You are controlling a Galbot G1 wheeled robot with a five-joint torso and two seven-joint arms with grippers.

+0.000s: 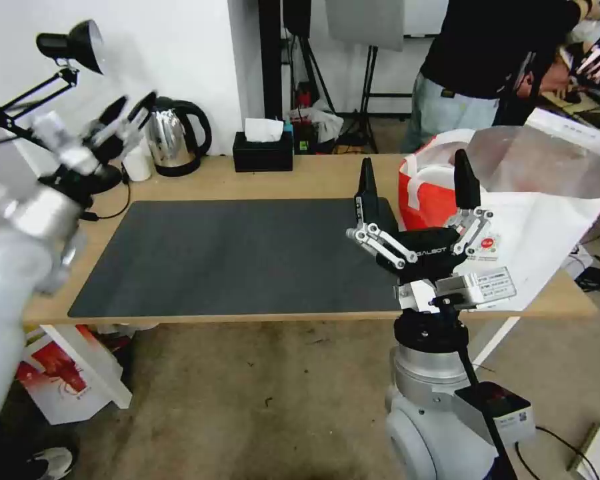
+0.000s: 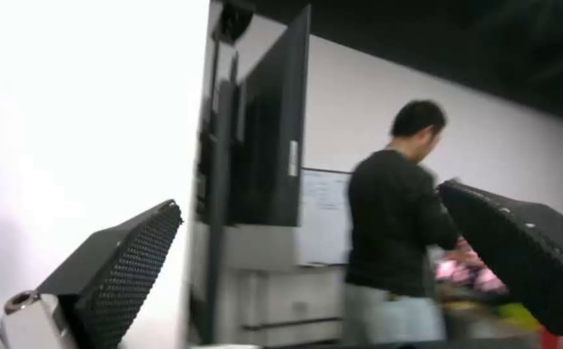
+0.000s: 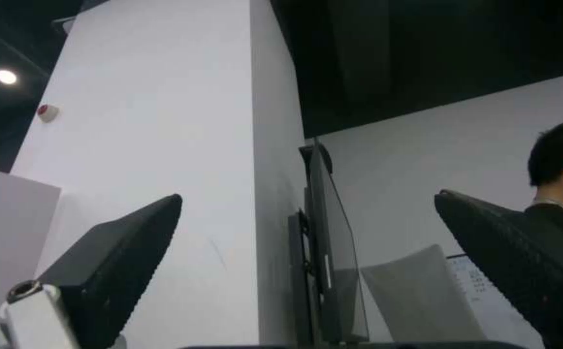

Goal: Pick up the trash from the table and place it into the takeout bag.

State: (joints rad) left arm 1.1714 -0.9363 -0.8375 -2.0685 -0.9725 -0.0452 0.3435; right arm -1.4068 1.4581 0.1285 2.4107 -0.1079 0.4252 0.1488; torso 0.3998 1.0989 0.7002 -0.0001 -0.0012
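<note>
Counter [image 1: 300, 179] of light wood stretches across the head view, most of its top covered by a dark grey mat [image 1: 233, 253] that carries nothing. The takeout bag [image 1: 513, 220], white with red panels, stands on the counter's right end, directly behind and to the right of the right claw [image 1: 415, 180]; its mouth gapes upward, and a white handle and a small round red logo show on the side facing the robot. What lies inside cannot be made out.

The right claw is raised over the counter's near edge with its fingers pointing up, spread wide and holding nothing (its wrist camera looks at wall and ceiling between the two black pads [image 3: 110, 271]). The bag's red panel sits between and just past those fingers.

The left claw [image 1: 123, 113] is lifted high at the far left end of the counter, also parted with nothing in its grip, its tips pointing toward the back. Just beyond it stand a small white cup [image 1: 137, 163] and a steel kettle [image 1: 173, 137], with a black desk lamp [image 1: 70, 47] above it. A black tissue box [image 1: 263, 152] rests along the back edge, between the two claws and well apart from both.
</note>
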